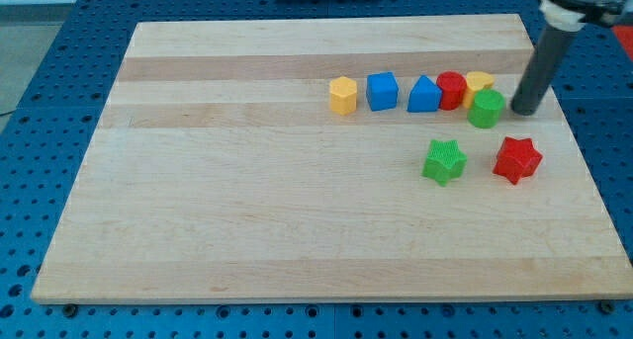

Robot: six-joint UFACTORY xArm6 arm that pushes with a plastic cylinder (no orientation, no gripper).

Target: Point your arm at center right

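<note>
The board was a pale wooden top on a blue perforated surface, and all the blocks were in its right half, toward the view's top.

Going from the view's left, the yellow block, a hexagon-like prism, was the farthest from my tip. To its right stood the blue cube, a little apart from it. Next was the second blue block, with a peaked top like a triangle, and it touched the red cylinder on its right. Behind the green block there was another yellow piece; it was heart-shaped and partly hidden. The green block, a smooth cylinder, was just beside my tip, on its left; whether they touched I could not tell.

Below this row, toward the view's bottom, lay the green star, down and to the left of my tip, and the red star, almost straight below my tip. The two stars were apart from each other.

The rod came in from the view's top right corner. Its long axis was tilted, with the upper end more to the right and the lower end pointing down and slightly left. My tip rested on the board near its right edge, in the upper part of the right side. The rod had no jaws and held nothing.
</note>
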